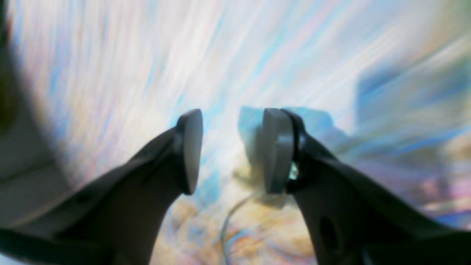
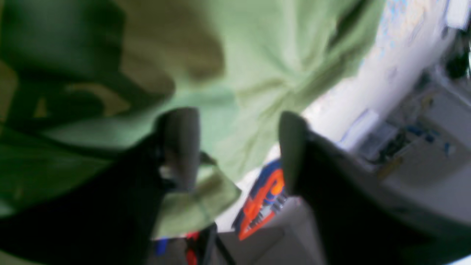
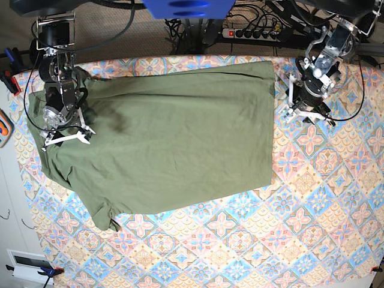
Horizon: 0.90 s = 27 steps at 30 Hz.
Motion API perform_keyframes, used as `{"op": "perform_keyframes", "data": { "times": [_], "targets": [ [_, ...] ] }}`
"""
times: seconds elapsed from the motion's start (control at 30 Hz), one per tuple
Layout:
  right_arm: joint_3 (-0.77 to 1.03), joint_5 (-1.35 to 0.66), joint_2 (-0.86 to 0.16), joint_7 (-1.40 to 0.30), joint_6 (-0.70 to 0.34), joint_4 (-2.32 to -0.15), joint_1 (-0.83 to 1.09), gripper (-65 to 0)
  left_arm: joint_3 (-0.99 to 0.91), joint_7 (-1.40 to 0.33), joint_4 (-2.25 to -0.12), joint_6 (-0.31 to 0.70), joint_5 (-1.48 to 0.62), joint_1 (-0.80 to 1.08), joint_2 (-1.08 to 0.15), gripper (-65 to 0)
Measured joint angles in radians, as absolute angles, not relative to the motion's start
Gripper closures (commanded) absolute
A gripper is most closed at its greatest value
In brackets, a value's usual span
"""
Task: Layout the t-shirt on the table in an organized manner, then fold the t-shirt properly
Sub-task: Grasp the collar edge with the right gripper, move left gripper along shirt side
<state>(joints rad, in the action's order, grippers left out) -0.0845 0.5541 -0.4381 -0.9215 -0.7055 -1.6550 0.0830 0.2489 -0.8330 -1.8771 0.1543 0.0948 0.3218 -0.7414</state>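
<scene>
The olive-green t-shirt (image 3: 180, 138) lies spread nearly flat across the back left of the table (image 3: 270, 240), one sleeve (image 3: 108, 219) pointing toward the front. My right gripper (image 3: 66, 137) is over the shirt's left edge. In the right wrist view its fingers (image 2: 180, 147) stand apart, green fabric (image 2: 235, 92) fills the space behind them, and a fold of the edge lies against the left finger. My left gripper (image 3: 307, 115) hovers just off the shirt's right edge over bare tablecloth. It is open (image 1: 232, 147) with nothing between its pads, and that view is motion-blurred.
The table's left edge runs close beside the right arm, with an orange and blue object (image 2: 261, 198) below it on the floor side. A power strip (image 3: 252, 33) and cables lie behind the table's back edge. Patterned tablecloth spreads out toward the front and right.
</scene>
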Motion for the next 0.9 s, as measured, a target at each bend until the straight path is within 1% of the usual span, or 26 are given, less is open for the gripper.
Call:
{"op": "perform_keyframes", "data": {
  "times": [0.07,0.13,0.2,0.3,0.4,0.47,0.53,0.6,0.67,0.83,0.9],
  "targets": [
    [-0.084,0.553,-0.437,-0.932,-0.706,-1.654,0.085,-14.9,0.218,-0.876,-1.906,0.134,0.122,0.320,-0.715,-25.1],
    [-0.084,0.553,-0.437,-0.962,-0.706,-1.655,0.086,-11.4,0.216,-0.861,-1.962,0.131,0.130,0.315,-0.697,-25.1],
    [-0.084,0.553,-0.438,-0.978,-0.702,-1.662,0.109,-10.9,0.231,-0.839,-1.990,0.133,0.124,0.316,-0.658,-25.1],
    [-0.084,0.552,-0.439,-1.009,-0.707,-1.652,0.162,-10.9,0.293,-0.859,-1.982,0.141,0.117,0.315,-0.623,-25.1],
    [-0.085,0.553,-0.441,-1.001,-0.703,-1.648,0.170,-10.7,0.382,-0.866,-1.979,0.141,0.120,0.262,-0.569,-25.0],
    [-0.084,0.554,-0.442,-0.996,-0.702,-1.655,0.181,-10.7,0.417,-0.856,-1.983,0.136,0.120,0.249,-0.550,-22.4],
    [-0.084,0.553,-0.446,-1.005,-0.699,-1.657,0.217,-10.7,0.445,-0.909,-1.980,0.136,0.128,0.252,-0.545,-17.6],
    [-0.088,0.565,-0.455,-1.023,-0.694,-1.655,0.258,-10.7,0.466,-0.924,-1.938,0.140,0.122,0.264,-0.545,-12.6],
    [-0.087,0.555,-0.472,-1.026,-0.706,-1.655,0.254,-10.6,0.477,-0.927,-1.880,0.144,0.115,0.255,-0.540,-8.7],
    [-0.087,0.563,-0.493,-1.027,-0.699,-1.655,0.294,-10.6,0.483,-0.890,-1.792,0.135,0.124,0.216,-0.550,-4.3],
    [-0.087,0.568,-0.495,-1.033,-0.699,-1.656,0.308,-10.6,0.485,-0.858,-1.758,0.134,0.120,0.200,-0.559,-4.0]
  ]
}}
